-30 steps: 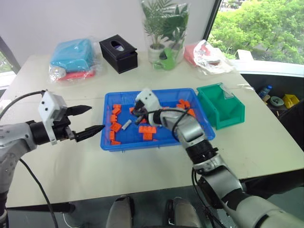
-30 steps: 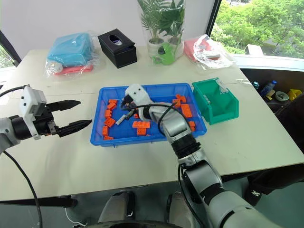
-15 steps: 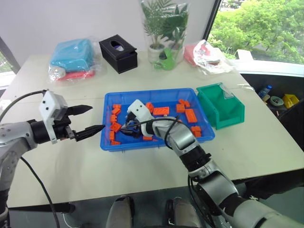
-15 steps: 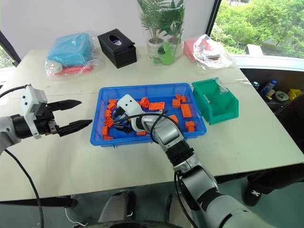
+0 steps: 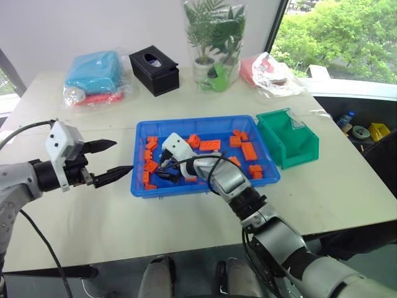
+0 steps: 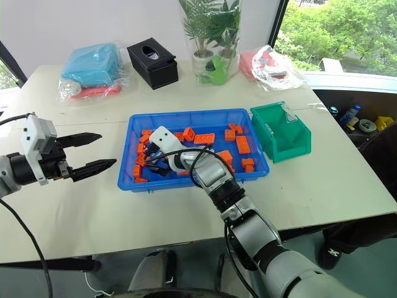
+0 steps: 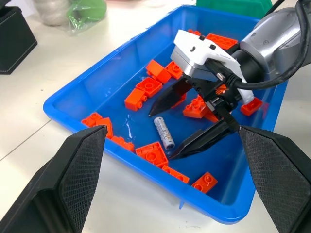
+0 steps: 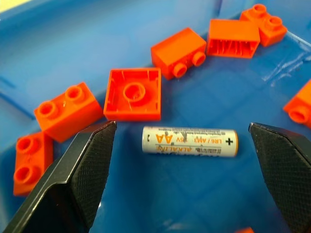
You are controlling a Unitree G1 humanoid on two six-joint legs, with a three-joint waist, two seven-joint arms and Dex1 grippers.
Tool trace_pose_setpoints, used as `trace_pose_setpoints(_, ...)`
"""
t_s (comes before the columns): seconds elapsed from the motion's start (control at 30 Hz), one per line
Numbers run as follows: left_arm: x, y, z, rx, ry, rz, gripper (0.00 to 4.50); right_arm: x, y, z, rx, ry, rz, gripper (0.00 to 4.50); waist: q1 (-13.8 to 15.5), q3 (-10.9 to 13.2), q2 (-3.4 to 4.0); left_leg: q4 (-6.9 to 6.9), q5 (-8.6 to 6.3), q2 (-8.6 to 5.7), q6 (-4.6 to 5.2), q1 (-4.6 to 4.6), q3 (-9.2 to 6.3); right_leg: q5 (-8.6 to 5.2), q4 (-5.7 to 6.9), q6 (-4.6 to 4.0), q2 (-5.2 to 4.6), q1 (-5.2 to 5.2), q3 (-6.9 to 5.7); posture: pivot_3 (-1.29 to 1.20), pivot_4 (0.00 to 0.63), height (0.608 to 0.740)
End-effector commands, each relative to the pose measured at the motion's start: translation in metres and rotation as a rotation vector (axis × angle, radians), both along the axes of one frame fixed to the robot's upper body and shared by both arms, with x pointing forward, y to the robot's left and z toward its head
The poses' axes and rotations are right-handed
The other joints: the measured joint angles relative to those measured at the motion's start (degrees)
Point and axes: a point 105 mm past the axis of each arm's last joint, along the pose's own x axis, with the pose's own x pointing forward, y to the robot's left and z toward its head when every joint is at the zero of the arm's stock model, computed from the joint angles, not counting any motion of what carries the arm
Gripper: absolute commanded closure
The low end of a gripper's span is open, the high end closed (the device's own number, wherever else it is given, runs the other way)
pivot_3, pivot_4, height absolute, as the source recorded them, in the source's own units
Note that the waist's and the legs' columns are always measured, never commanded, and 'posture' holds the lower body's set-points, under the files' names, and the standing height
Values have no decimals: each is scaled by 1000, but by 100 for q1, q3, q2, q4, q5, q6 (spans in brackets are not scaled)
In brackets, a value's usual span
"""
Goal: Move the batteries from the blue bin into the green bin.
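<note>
One battery (image 7: 164,132) lies flat on the floor of the blue bin (image 5: 205,122), toward its left end, ringed by orange blocks (image 8: 133,94) but touching none of them that I can make out — which is likely why the right claw (image 7: 181,124) comes in here, low inside the bin with its two black fingers spread wide, one tip on each side of the cell and neither touching it. That straddle looks like the set-up for a pinch across the battery's body; the loose blocks close by could get nudged or caught if the fingers close off-centre. The left claw (image 5: 109,160) hovers just outside the bin's left wall, fingers apart and empty, pointing toward the work as if keeping out of the way. The green bin (image 5: 287,138) sits just beside the blue bin's right end, open top ready to receive. All of this rests on a pale surface; along its far edge are a light-blue bagged bundle (image 5: 94,76), a black box (image 5: 154,69), a wrapped potted plant (image 5: 214,42) and a bagged red item (image 5: 268,70). A window shows green trees at the right.
</note>
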Motion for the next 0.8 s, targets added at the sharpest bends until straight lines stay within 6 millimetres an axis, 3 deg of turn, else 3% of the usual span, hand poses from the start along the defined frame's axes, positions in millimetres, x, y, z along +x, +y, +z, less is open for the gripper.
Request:
trace_pose_setpoints(0.03,-3,-4,12,16,-46,-24,0,1,-2,-7,-6,23,-12,764,0,0,0,0,0,0,0,0,0,0,0,0,0,0,0,0,150,657)
trace_pose_setpoints(0.13,-3,-6,11,15,-46,-34,0,0,-2,-5,2,25,-16,2293,1,0,0,0,0,0,0,0,-1,0,0,-1,0,0,0,0,150,657)
trace_pose_setpoints(0.33,1,-10,10,9,-46,-61,0,5,-7,9,21,1,-31,2335,10,0,0,1,0,0,0,0,0,0,0,-1,-1,1,0,0,150,657)
trace_pose_setpoints(0.53,0,-26,10,-22,-35,-133,0,16,-30,62,102,-97,-66,2335,14,0,1,2,0,-1,1,-3,0,0,0,0,-1,-1,0,0,150,657)
trace_pose_setpoints(0.7,-2,-42,6,-37,-19,-198,0,31,-97,110,184,-158,-236,2335,30,0,0,2,5,-1,8,-4,-2,0,-1,0,-1,1,0,0,150,657)
trace_pose_setpoints(0.8,-3,-50,0,-47,-10,-224,0,41,-163,124,167,-207,-422,2335,56,0,0,3,6,-3,11,-4,0,0,-4,0,-2,3,0,0,150,657)
